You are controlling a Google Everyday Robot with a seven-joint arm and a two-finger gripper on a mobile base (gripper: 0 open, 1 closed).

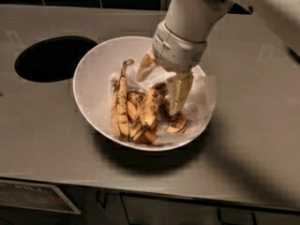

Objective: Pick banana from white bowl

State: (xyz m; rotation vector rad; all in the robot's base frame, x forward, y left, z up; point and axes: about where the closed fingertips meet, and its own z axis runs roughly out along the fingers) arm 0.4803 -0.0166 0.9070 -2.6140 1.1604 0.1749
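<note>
The white bowl [93, 86] sits on the grey counter and holds a pile of banana pieces on white paper. The banana [150, 108], plump, yellow and brown-speckled, lies in the middle of the pile. A long thin peel strip [119, 104] with an upright stem lies to its left. A small dark-blotched piece [177, 122] lies to its right. My gripper [162, 80] reaches down into the bowl from the upper right and is open. One finger [179, 93] is beside the banana's upper right end, the other finger [146, 63] is behind it. Nothing is held.
A dark round hole [51, 57] is cut in the counter [253, 139] left of the bowl. White crumpled paper [204, 95] lines the bowl's right side. The counter's front edge runs along the bottom, with dark cabinets below.
</note>
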